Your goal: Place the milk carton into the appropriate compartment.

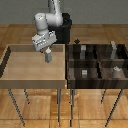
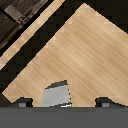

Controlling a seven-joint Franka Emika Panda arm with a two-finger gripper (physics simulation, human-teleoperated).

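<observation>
Found the small grey milk carton with the whitish peaked top point(image 1: 48, 57) standing upright on the light wooden counter with low walls point(image 1: 20, 70). Saw it in the far part of that counter, nearer the exterior view's right wall than the left one. Saw nothing else lying on that light wood.

Spotted the white robot arm point(image 1: 50, 19) bent down over the carton, with the grey pincer point(image 1: 48, 51) just above it. Could not tell from the exterior view if the pincer touched the carton.

Looked through the wrist view and saw the same carton point(image 2: 56, 94) between the two dark fingers point(image 2: 21, 102) of the pincer point(image 2: 62, 102). Found the pincer spread wide, holding nothing. Saw bare wood on both sides of the carton, so neither finger touched it. Noticed the carton sat a bit nearer one finger than the other.

Saw the dark wooden counter split into four compartments point(image 1: 97, 61) just beside the light one, on the exterior view's right. Made out a few small grey things point(image 1: 85, 73) in those compartments, too tiny to name. Kept the carton well apart from all of them.

Saw both counters standing on thin grey legs point(image 1: 60, 105) over a brown plank floor point(image 1: 20, 30).
</observation>
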